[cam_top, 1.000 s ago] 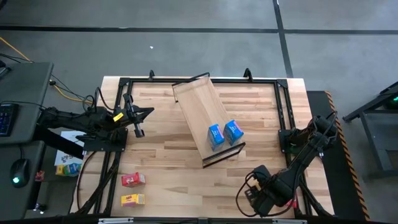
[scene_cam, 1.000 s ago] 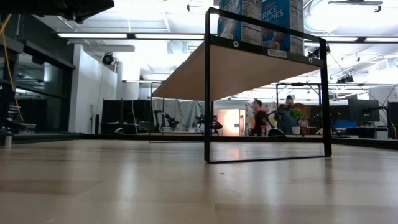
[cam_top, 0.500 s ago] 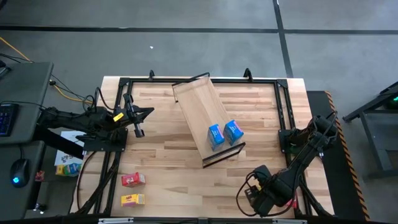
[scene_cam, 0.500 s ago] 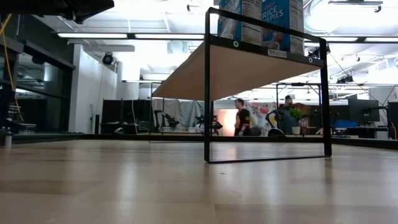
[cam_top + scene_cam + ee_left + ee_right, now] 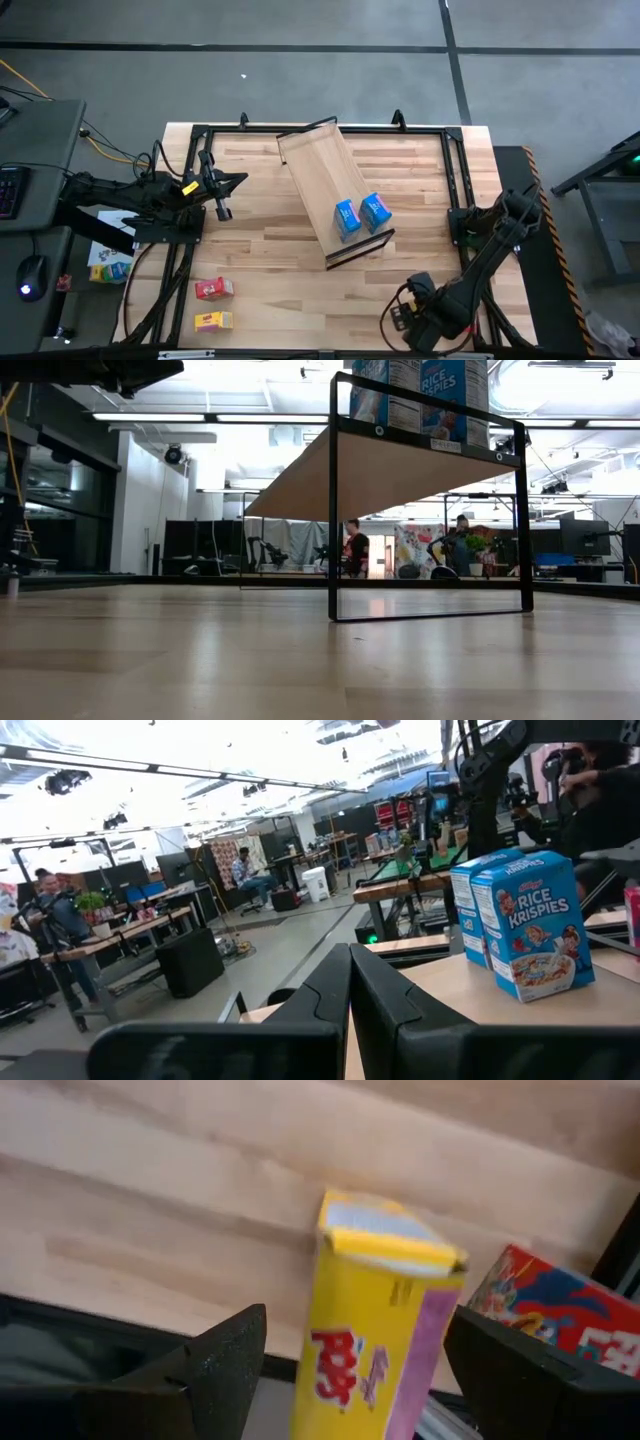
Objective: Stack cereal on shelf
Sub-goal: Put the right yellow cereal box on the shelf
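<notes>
The right arm folds low over the table's near right corner, its gripper (image 5: 412, 318) spread wide with fingers (image 5: 225, 1355) on both sides of an upright yellow box (image 5: 375, 1330); contact is hard to judge. Only the right wrist view shows that box, with a red box (image 5: 545, 1315) beside it. The left arm rests at the far left, gripper (image 5: 222, 196) shut and empty. Two blue cardboard boxes (image 5: 360, 214) stand on the light-wood shelf (image 5: 318, 170), framed in thin dark metal. Another red box (image 5: 211, 289) and yellow box (image 5: 212, 320) lie at near left.

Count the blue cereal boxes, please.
2: blue box and its twin stand side by side at the shelf's near end. None seems hidden.
</notes>
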You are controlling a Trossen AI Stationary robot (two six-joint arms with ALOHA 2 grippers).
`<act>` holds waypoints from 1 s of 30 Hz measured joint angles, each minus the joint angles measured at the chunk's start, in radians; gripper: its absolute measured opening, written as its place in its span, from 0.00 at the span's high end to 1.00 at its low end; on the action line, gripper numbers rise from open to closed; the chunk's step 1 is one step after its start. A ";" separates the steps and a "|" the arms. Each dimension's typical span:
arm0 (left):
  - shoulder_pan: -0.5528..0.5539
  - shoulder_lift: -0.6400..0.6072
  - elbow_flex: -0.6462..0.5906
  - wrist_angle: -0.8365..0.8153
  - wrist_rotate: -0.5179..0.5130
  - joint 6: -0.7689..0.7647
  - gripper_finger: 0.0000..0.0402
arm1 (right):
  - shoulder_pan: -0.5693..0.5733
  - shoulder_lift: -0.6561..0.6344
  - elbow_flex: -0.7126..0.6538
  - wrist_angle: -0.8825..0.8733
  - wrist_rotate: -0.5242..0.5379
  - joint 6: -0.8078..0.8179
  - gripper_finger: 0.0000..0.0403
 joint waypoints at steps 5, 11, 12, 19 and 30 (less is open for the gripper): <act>0.000 0.000 0.000 0.000 0.000 -0.005 1.00 | 0.003 0.038 0.000 0.004 -0.040 -0.001 0.28; 0.000 0.000 0.000 0.001 0.000 -0.006 1.00 | 0.005 0.055 0.000 -0.012 -0.054 0.016 0.29; 0.000 0.000 0.000 0.001 0.000 -0.006 1.00 | 0.005 0.055 0.000 -0.016 -0.053 0.019 0.30; 0.000 0.000 0.000 0.007 0.000 -0.006 1.00 | 0.005 0.055 0.000 -0.014 -0.044 0.012 0.46; 0.000 0.000 0.000 0.010 0.000 -0.004 1.00 | 0.005 0.049 0.000 0.029 -0.051 -0.100 0.73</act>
